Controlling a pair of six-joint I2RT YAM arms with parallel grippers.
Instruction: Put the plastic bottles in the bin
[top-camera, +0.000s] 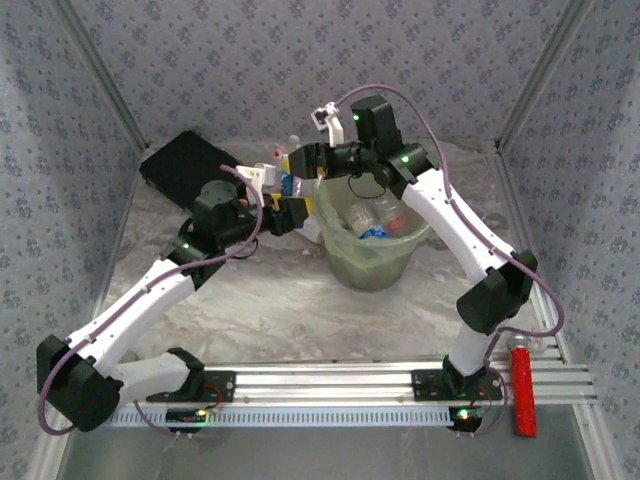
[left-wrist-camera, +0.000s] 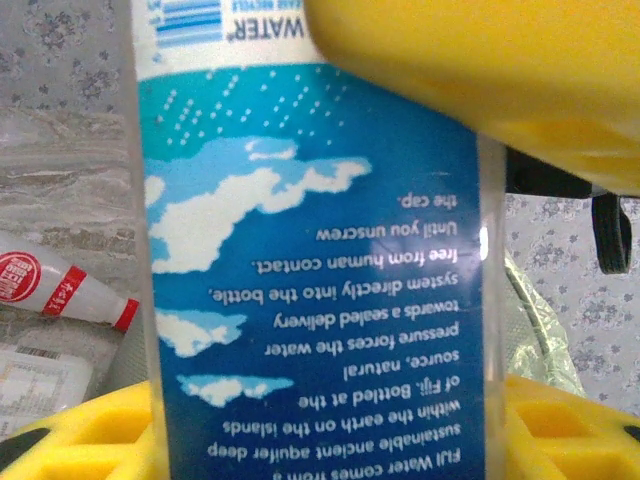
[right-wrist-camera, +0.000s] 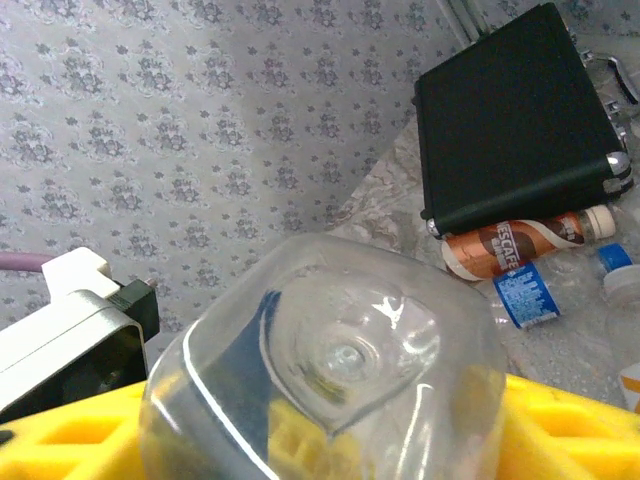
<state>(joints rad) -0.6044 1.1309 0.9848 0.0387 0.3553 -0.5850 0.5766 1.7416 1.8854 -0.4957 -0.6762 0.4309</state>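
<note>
Your left gripper (top-camera: 295, 212) is clamped partway shut on the Fiji water bottle (left-wrist-camera: 310, 280) — a clear, smooth-walled plastic body wrapped in a glossy blue label with white clouds, and it sits squarely between the ribbed yellow fingers (left-wrist-camera: 90, 435). From above, that bottle hangs in the air just beside the left rim of the bin (top-camera: 345, 270), a round, pale green translucent bucket with a thin crinkled liner. A few bottles in the bin (top-camera: 368, 220) lie jumbled at its bottom. Your right gripper (top-camera: 292, 165) is right up at the same bottle from the far side. Its wrist camera looks straight at the rounded-square clear base with its moulded dimple, and yellow right fingers (right-wrist-camera: 570, 420) sit on both sides of it. Whether those jaws have actually bitten, you cannot tell. On the wrinkled, marble-patterned table cover lie a small white bottle (left-wrist-camera: 60, 290) with a red label, a brown-labelled coffee bottle (right-wrist-camera: 515, 245) and a crushed blue-labelled bottle (right-wrist-camera: 525, 295) — all beside the flat black case (right-wrist-camera: 510, 120) with its metal corners.
</note>
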